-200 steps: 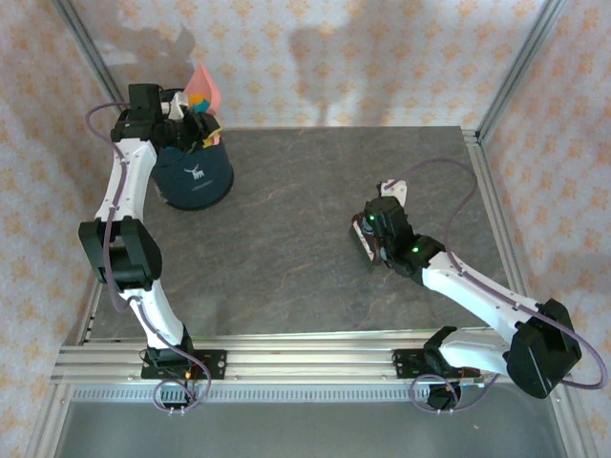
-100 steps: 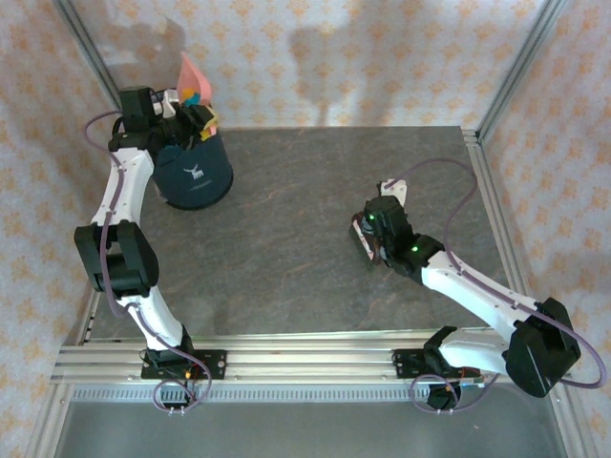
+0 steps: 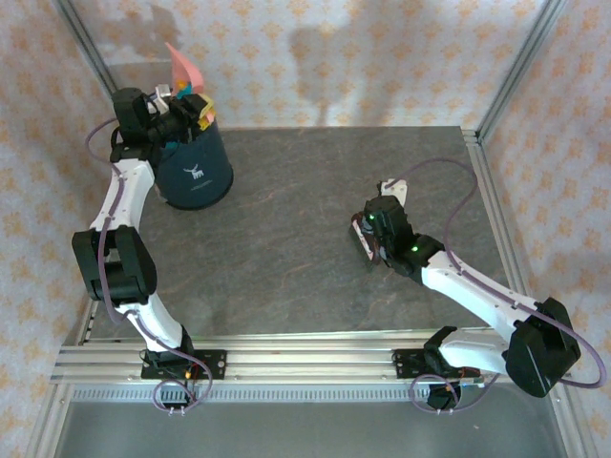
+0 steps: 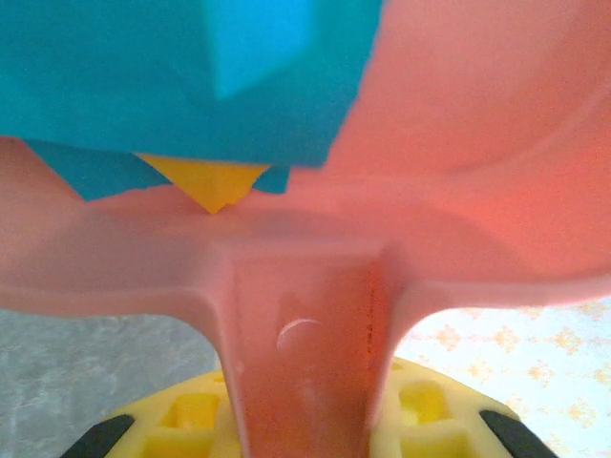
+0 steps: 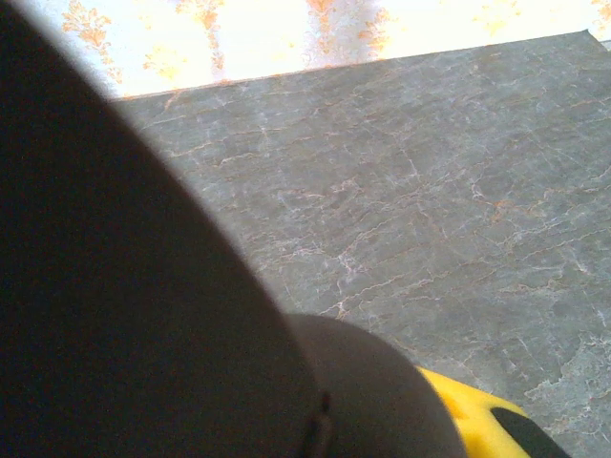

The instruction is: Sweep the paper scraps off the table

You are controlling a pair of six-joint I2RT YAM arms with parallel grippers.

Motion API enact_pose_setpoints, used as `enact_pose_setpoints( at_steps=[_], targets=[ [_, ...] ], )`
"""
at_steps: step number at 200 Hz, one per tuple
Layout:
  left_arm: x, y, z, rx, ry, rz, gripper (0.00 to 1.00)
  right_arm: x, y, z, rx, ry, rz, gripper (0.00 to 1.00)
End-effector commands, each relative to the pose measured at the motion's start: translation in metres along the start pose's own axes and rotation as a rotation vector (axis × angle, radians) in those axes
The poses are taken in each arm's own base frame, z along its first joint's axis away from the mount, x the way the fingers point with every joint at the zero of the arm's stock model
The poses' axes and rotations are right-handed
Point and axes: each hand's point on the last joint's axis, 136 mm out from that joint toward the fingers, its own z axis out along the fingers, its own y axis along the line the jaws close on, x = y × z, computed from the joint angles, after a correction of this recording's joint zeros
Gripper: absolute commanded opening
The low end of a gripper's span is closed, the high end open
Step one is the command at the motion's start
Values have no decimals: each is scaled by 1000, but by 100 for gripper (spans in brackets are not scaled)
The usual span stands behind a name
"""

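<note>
Pink plastic dustpan (image 4: 305,353) is clamped by its handle in the left gripper (image 3: 186,107) and tipped upward. Teal and yellow paper scraps (image 4: 191,86) sit in the pan just beyond the fingers, and a dark blue bucket (image 3: 196,172) stands directly beneath. The peach wall (image 3: 334,67) and a corner rail (image 3: 81,43) are close behind this hand. The right gripper (image 3: 374,243), closed on a dark rounded object (image 5: 115,286), sits low over the table (image 3: 286,248), with bare surface ahead and to both sides.

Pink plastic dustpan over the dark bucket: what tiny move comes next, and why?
Probably tip the pink plastic dustpan steeper. The left gripper holds its handle above the dark blue round bin, and teal and yellow paper scraps lie inside the pan, not yet dropped.
</note>
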Motion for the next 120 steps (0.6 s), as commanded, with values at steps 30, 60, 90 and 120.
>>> enact_pose_setpoints(
  at_steps=[30, 60, 90, 120],
  targets=[
    [7, -45, -16, 165, -16, 4, 0, -8, 3, 0, -5, -8, 28, 0],
    [10, -51, -20, 213, -15, -19, 0, -8, 3, 0, -7, -7, 34, 0],
    [11, -52, -24, 237, -30, -51, 0, -8, 4, 0, -13, -6, 40, 0],
    [11, -56, -26, 283, -34, -88, 0, -8, 5, 0, -18, -6, 40, 0]
  ],
)
